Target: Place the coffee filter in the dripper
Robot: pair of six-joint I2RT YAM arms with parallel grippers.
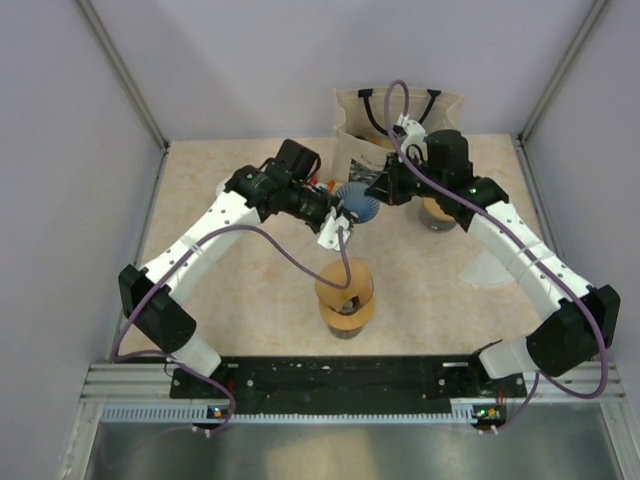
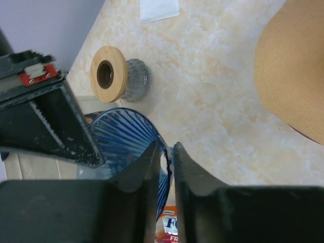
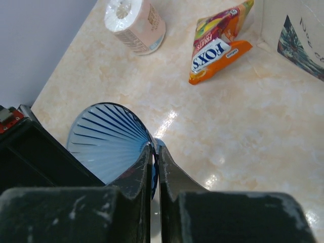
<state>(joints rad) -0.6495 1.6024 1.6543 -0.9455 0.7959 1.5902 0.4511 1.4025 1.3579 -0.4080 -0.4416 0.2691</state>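
The dripper (image 1: 357, 203) is a blue ribbed cone held up above the table between both arms. My left gripper (image 1: 336, 224) is opening at its rim; in the left wrist view the gripper (image 2: 168, 152) is at the edge of the dripper (image 2: 126, 136). My right gripper (image 1: 379, 192) is shut on the opposite rim, and in the right wrist view the gripper (image 3: 155, 147) clamps the thin wall of the dripper (image 3: 106, 142). A brown paper coffee filter (image 1: 343, 283) rests point-down on a wooden-collared glass stand at the centre front, and it also fills the right side of the left wrist view (image 2: 293, 71).
A paper bag (image 1: 395, 118) stands at the back. A glass vessel with a wooden collar (image 2: 116, 76) sits under my right arm (image 1: 437, 212). A flat white paper (image 1: 490, 268) lies to the right. An orange sweets packet (image 3: 217, 48) and a wrapped roll (image 3: 135, 23) lie on the table.
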